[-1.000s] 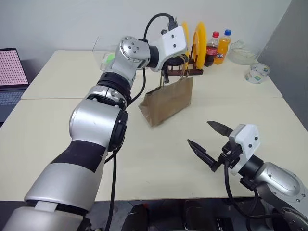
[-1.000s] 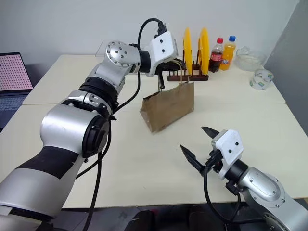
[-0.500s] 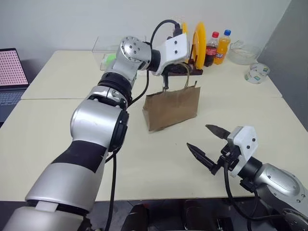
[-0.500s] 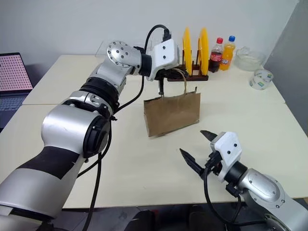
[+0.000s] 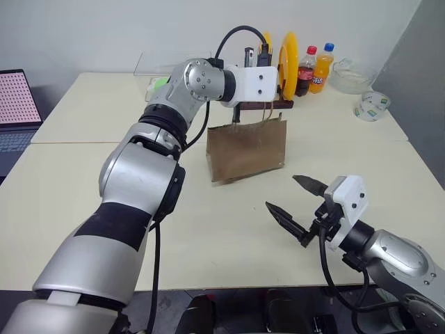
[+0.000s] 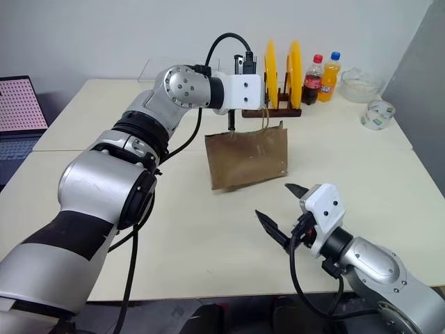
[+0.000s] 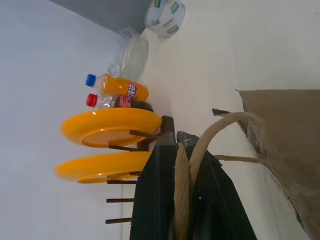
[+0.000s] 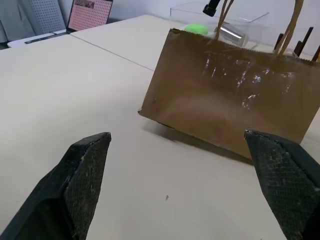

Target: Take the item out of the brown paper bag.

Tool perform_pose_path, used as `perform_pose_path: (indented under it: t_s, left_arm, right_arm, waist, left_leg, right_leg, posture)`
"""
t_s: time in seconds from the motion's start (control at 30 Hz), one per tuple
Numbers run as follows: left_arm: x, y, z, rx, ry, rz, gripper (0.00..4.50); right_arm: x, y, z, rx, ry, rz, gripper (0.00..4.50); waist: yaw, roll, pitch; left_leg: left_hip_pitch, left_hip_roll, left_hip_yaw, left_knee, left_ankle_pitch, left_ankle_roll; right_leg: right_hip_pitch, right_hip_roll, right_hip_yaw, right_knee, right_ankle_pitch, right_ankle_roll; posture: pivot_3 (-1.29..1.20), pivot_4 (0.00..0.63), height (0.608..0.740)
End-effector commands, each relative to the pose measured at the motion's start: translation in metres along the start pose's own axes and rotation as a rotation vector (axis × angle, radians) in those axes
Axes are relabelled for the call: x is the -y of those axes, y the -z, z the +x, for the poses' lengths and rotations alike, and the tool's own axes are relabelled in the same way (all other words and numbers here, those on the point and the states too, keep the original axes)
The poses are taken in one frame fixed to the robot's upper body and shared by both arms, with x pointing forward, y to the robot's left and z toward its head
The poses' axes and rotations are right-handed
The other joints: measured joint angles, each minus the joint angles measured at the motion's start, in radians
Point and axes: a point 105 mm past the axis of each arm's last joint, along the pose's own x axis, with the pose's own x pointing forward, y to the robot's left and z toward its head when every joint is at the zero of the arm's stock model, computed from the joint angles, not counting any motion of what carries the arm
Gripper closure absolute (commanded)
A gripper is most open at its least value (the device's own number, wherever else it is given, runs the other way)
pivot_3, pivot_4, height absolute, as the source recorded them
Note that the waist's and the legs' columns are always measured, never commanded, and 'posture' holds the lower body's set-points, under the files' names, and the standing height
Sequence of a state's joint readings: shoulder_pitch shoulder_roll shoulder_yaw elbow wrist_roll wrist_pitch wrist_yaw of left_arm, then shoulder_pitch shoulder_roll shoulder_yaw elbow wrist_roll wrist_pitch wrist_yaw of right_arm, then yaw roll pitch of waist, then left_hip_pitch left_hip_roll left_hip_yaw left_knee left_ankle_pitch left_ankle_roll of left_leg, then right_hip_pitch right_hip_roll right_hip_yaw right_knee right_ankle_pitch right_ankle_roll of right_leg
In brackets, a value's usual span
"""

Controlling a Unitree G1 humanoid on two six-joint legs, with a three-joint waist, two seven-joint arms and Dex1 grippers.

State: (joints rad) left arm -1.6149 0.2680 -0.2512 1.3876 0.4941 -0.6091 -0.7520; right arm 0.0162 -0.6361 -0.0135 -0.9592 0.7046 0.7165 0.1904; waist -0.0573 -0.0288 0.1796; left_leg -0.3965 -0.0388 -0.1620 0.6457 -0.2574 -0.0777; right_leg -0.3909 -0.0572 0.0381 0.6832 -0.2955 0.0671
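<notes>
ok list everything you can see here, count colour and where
bag: 1, brown, table middle, handles pinched by left fingers
plates: 2, yellow, upright in rack behind bag
rack: 1, dark wood, behind bag
bottles: 2, cola and orange, far side right of rack
plastic bowl: 1, clear, far right
tape roll: 1, white, far right edge
laptop: 1, pink screen, far left
table: 1, cream
left gripper: shut on bag handles
right gripper: open, near side, facing bag
</notes>
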Motion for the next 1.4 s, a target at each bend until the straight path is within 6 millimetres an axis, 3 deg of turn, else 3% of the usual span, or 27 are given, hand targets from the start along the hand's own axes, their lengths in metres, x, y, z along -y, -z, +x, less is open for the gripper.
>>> perform_pose_path:
  t_s: [0.03,0.8,1.4]
  left_arm:
    - [-0.029,-0.024,-0.004,0.055,-0.115,0.099,4.47]
    - [-0.022,-0.034,-0.001,0.123,-0.115,0.17,4.47]
    - [-0.009,-0.028,0.0,0.128,-0.061,0.145,4.47]
  right_arm:
    - [-0.006,-0.017,-0.002,0.066,-0.011,-0.033,0.0]
    - [-0.01,-0.003,-0.008,-0.009,-0.01,-0.019,0.0]
    - [0.01,-0.014,-0.004,0.042,0.094,-0.068,0.0]
  waist:
    - [0.0,0.0,0.0]
    - [0.0,0.0,0.0]
    - [0.0,0.0,0.0]
  left_leg:
    - [0.0,0.0,0.0,0.0,0.0,0.0]
    - [0.0,0.0,0.0,0.0,0.0,0.0]
    - [0.0,0.0,0.0,0.0,0.0,0.0]
  right_leg:
    - [0.0,0.0,0.0,0.0,0.0,0.0]
    - [0.0,0.0,0.0,0.0,0.0,0.0]
    - [0.0,0.0,0.0,0.0,0.0,0.0]
  posture:
    - [0.0,0.15,0.74]
    - [0.0,0.15,0.74]
    - [0.0,0.15,0.74]
